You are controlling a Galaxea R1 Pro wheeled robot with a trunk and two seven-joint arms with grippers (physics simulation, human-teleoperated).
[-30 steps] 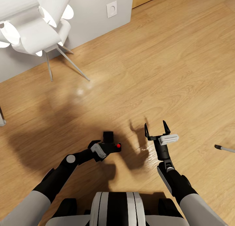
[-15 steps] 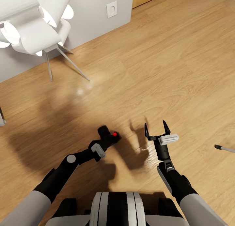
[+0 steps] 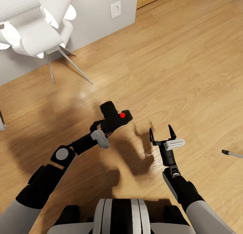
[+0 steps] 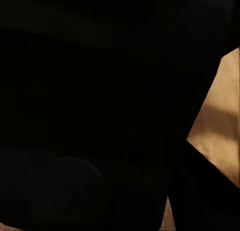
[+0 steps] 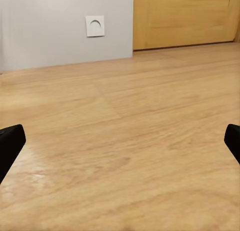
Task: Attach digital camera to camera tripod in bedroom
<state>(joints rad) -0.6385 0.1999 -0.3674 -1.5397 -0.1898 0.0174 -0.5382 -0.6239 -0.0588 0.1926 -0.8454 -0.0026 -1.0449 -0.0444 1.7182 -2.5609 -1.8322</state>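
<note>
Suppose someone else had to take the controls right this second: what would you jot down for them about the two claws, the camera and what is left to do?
Left claw: shut on the camera, held up off the wood floor, red button facing up.
Right claw: open, empty, hanging over the floor.
Tripod: a thin grey leg with a black foot at the right edge of the head view may belong to it; I cannot tell for sure.
Done: camera is picked up.
Left: find the tripod, bring the camera to its head and attach it.
Nearby: white chair by the grey wall, ahead to the left.
</note>
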